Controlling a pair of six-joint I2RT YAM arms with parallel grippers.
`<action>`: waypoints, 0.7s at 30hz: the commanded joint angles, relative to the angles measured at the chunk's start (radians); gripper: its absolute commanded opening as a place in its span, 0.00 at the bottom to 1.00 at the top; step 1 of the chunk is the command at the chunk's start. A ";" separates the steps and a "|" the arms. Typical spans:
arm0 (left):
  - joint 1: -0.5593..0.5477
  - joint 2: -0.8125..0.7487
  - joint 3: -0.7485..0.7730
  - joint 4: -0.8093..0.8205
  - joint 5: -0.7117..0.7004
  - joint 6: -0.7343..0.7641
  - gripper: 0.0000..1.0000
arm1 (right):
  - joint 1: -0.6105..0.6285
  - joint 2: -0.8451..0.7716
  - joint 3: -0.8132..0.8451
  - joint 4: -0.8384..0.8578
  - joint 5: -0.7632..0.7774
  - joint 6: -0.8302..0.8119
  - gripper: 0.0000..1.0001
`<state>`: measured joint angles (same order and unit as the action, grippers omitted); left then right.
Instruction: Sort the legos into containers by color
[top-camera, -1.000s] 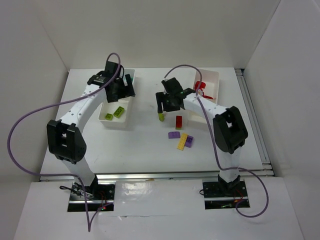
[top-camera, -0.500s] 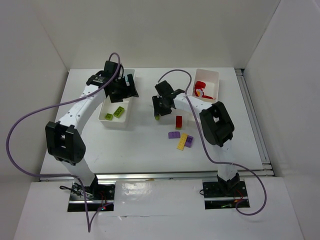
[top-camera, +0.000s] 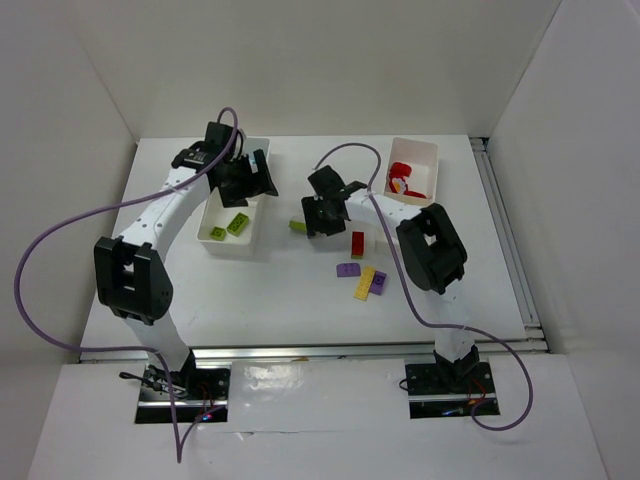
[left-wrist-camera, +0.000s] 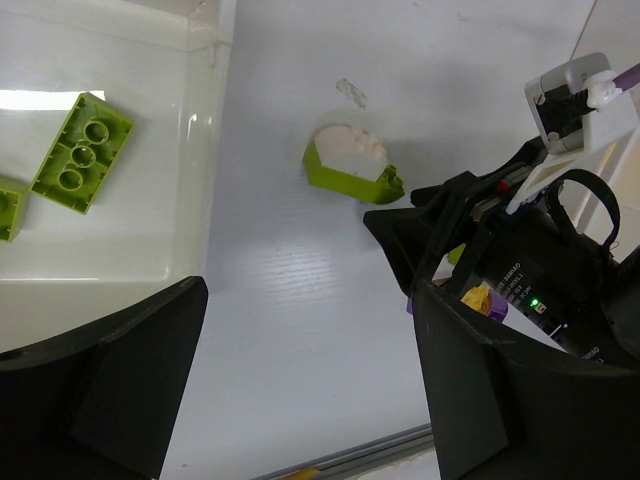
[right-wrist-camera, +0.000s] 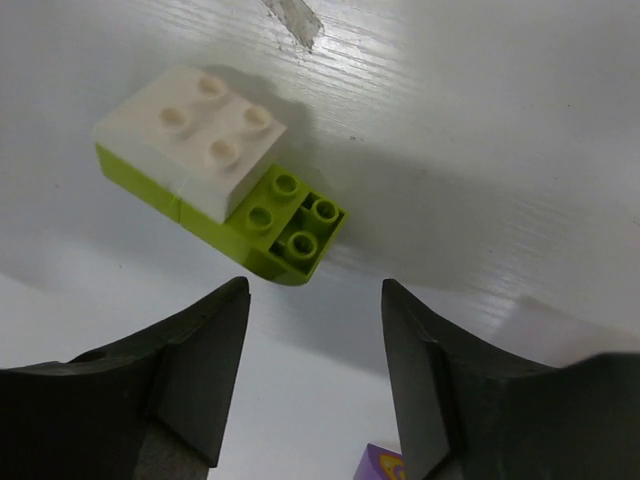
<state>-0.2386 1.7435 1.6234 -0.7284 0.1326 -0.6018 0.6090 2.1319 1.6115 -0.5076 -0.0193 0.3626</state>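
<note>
**A:** In the top view we are getting bright, even light from overhead. The table (top-camera: 280, 300) is glowing almost blank white, and the arms (top-camera: 160, 215) are casting only faint, soft shadows.

**B:** From the left wrist we are catching glare: a white streak is burning out the tray (left-wrist-camera: 130, 250) floor at the left edge, while the fingers (left-wrist-camera: 100, 400) are looming dark and blurred.

**A:** From the right wrist we are seeing a soft grey shadow spreading right of the green piece (right-wrist-camera: 285, 235). Its top is reading near white; we are not telling glare from colour. Those fingers (right-wrist-camera: 180, 380) are sitting out of focus too.
</note>
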 joint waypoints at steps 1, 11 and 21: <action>0.004 0.011 0.033 0.020 0.053 0.022 0.94 | 0.005 -0.018 0.019 0.021 -0.011 -0.042 0.65; 0.004 0.011 0.033 0.020 0.073 0.033 0.94 | 0.011 0.033 0.151 -0.037 0.064 -0.165 0.77; 0.004 0.021 0.033 0.020 0.073 0.042 0.94 | 0.001 0.163 0.315 -0.081 -0.010 -0.220 0.67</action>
<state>-0.2359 1.7531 1.6234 -0.7284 0.1890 -0.5762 0.6147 2.2696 1.8797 -0.5446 -0.0078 0.1806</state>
